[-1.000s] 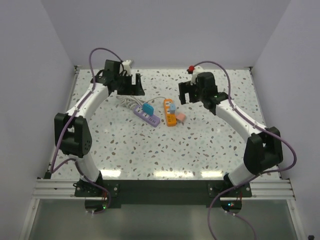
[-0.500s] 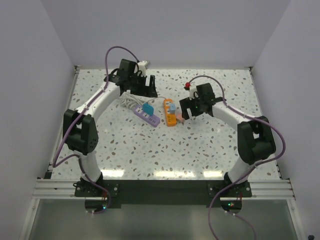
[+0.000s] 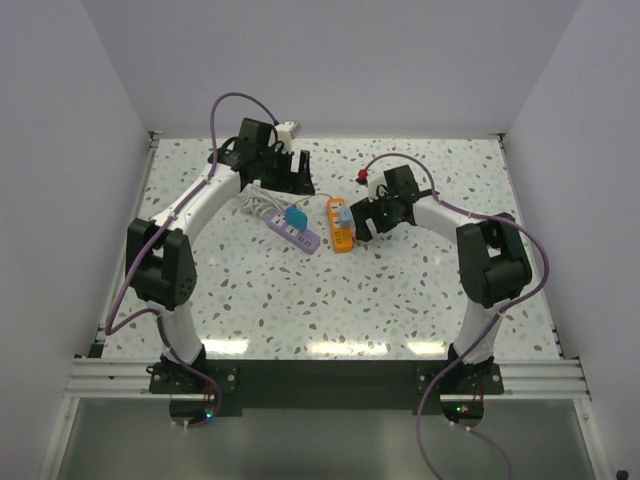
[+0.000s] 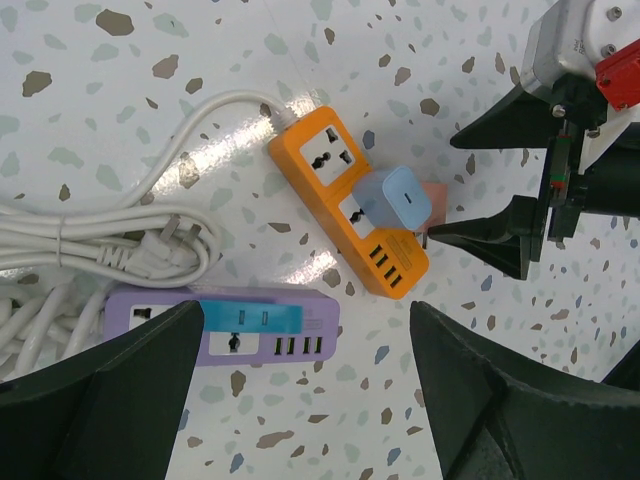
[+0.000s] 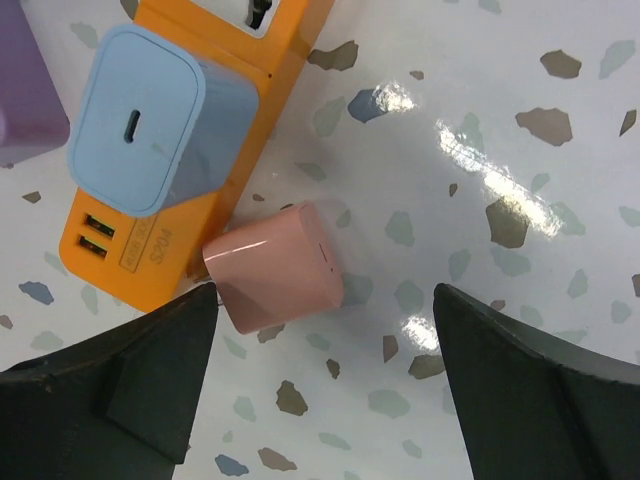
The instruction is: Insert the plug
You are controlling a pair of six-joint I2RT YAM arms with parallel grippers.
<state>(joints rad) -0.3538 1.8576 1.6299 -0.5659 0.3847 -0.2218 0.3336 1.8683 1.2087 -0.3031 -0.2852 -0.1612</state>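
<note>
On the speckled table, close to its middle, an orange power strip, with a light blue charger sitting upright in one of its sockets. Just beside the end of this strip with the small ports, flat on the table, the pink plug, not inserted in any socket; touching the orange side or only very near to it, cannot tell. Directly over the plug, the right claw, spread wide, with one dark finger on each side of the plug and the plug nearer to one of them; holding nothing. Next to the orange strip, on the side away from the pink plug, a purple power strip, lying at an angle and apart from the orange one, with a teal plug on top of it. Beside both strips, a white cable in loose loops, one end going into the orange strip. Toward the far side of the table, beyond the purple strip, the left claw, also spread wide and holding nothing, looking down on both strips from above.
</note>
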